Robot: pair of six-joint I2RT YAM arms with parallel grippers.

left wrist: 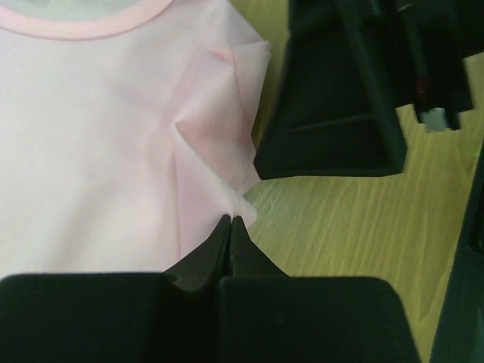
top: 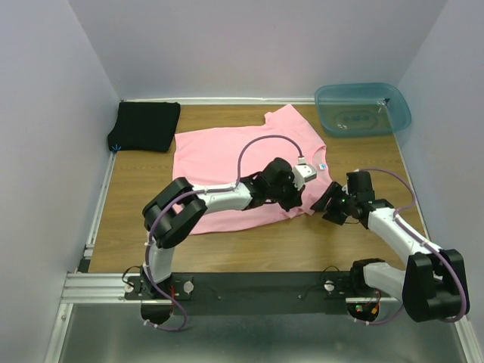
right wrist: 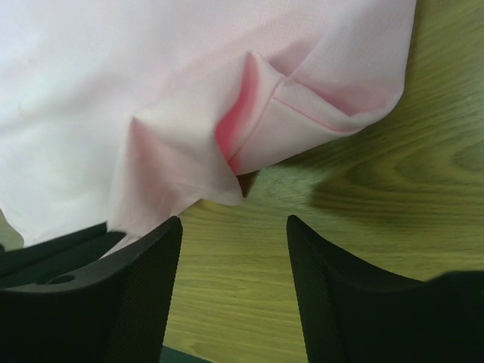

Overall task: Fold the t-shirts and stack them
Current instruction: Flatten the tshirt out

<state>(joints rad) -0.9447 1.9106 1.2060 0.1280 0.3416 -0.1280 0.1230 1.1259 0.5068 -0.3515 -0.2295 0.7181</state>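
Note:
The light pink t-shirt [top: 219, 151] lies spread on the wooden table, its blue neck label at the right. My left gripper [top: 301, 203] reaches across it, and in the left wrist view [left wrist: 231, 220] it is shut on the edge of a bunched pink sleeve [left wrist: 219, 128]. My right gripper [top: 324, 206] is open and empty just right of that sleeve, low over bare wood. In the right wrist view [right wrist: 234, 227] the sleeve fold [right wrist: 249, 128] lies just ahead of its fingers [right wrist: 144, 287]. The black t-shirt [top: 145, 125] lies folded at the far left corner.
A translucent blue-green plastic bin [top: 363, 110] stands at the far right corner. Grey walls close the table on three sides. A metal rail [top: 98, 219] runs along the left edge. The right gripper's body [left wrist: 333, 113] sits close to the left gripper's tips.

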